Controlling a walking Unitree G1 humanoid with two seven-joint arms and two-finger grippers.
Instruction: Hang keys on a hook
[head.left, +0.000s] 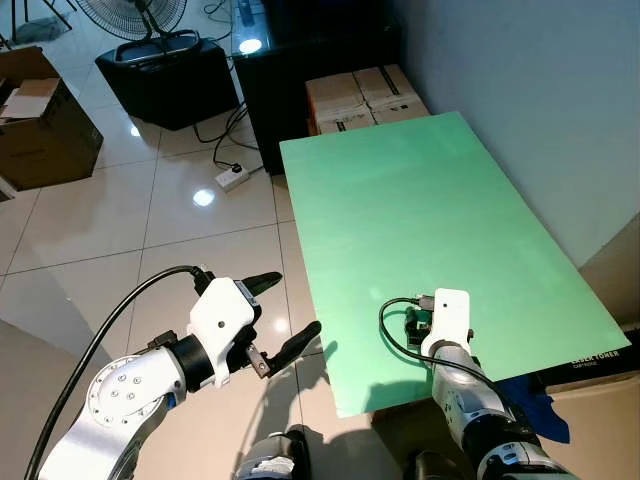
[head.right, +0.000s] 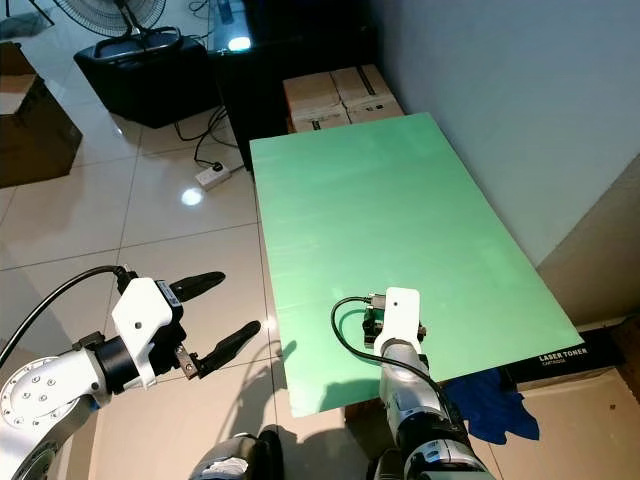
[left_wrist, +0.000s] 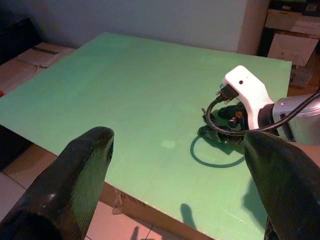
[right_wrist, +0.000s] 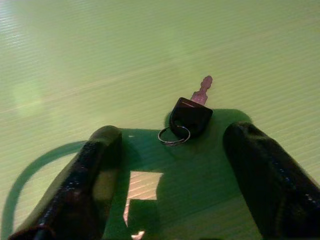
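While the key (right_wrist: 191, 112) lies flat on the green desk (head.left: 420, 210), the right claw (right_wrist: 172, 175) hangs just above it, fingers released and spread to either side of the key's black head and small ring (right_wrist: 174, 135). Its metal blade points away from the claw. Near the desk's front corner, off its edge and over the tiled floor (head.left: 120, 220), the left claw (head.left: 285, 315) is held with fingers apart, grasping nothing.
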